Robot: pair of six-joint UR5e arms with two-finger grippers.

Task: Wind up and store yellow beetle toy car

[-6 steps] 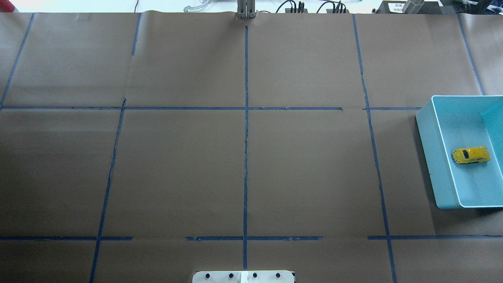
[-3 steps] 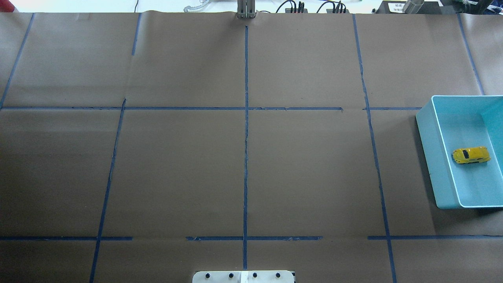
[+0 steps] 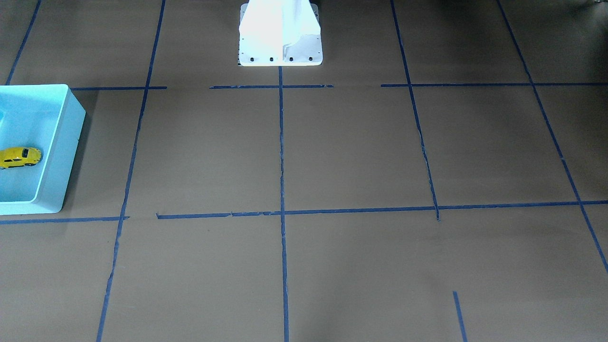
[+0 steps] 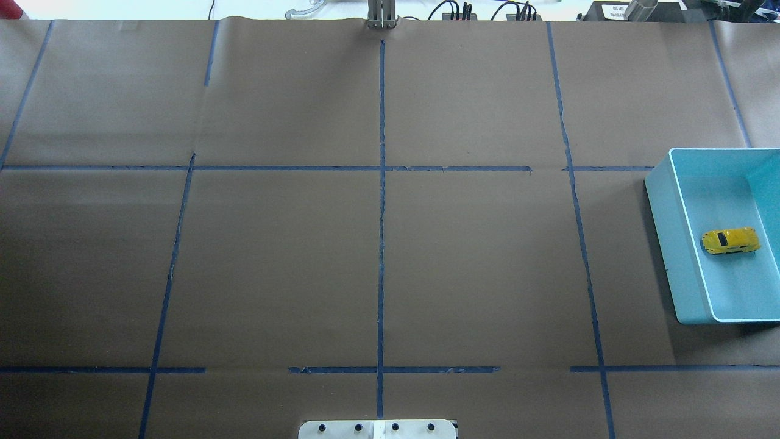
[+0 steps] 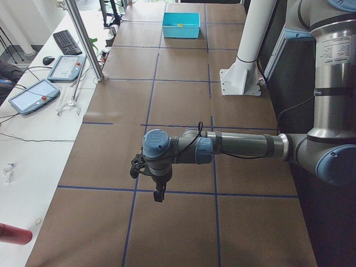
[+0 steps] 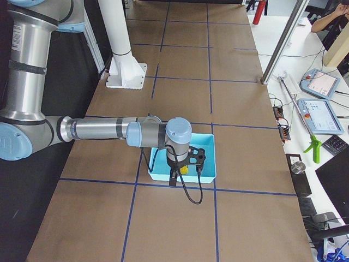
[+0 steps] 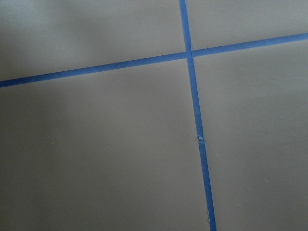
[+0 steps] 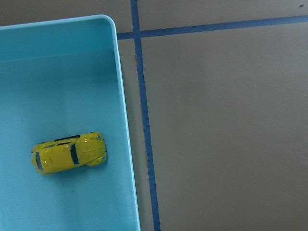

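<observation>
The yellow beetle toy car (image 4: 730, 240) lies on its wheels inside the light-blue bin (image 4: 669, 244) at the table's right edge. It also shows in the front-facing view (image 3: 19, 157) and the right wrist view (image 8: 67, 154), near the bin's wall (image 8: 122, 120). My right gripper (image 6: 182, 177) hangs above the bin (image 6: 210, 158), over the car, seen only in the right side view; I cannot tell whether it is open or shut. My left gripper (image 5: 158, 194) hangs over bare brown paper at the table's far left end; I cannot tell its state either.
The white robot pedestal (image 3: 280, 38) stands at the table's robot side. Blue tape lines (image 4: 381, 213) grid the brown paper. An aluminium post (image 5: 83, 39) and tablets (image 5: 67, 67) stand along the operators' side.
</observation>
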